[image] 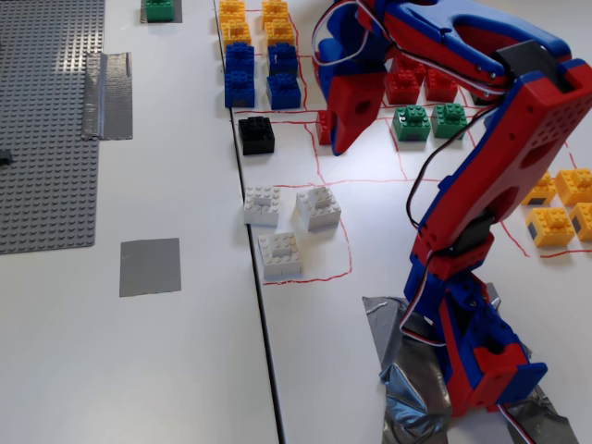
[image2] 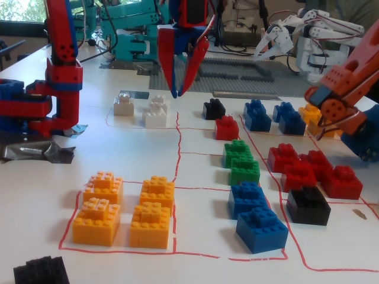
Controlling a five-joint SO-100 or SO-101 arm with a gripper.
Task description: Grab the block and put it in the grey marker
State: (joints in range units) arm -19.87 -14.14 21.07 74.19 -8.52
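Both fixed views show us that nothing is done yet: the block (image: pixel 256 135) sits untouched on the white table (image: pixel 185 370), just outside the red-lined cells. We see the gripper (image2: pixel 179 89) hanging above the table with its jaws slightly parted and nothing between them, near the block but apart from it. The grey marker (image: pixel 150 266) lies bare, well apart. Grasp, carry and placing all remain. We see no containers, only drawn cells; the white bricks (image: pixel 287 227) fill one.

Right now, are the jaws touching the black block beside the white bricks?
Apart. In a fixed view, bare white table shows between the black block and the jaws, which hang to its right.
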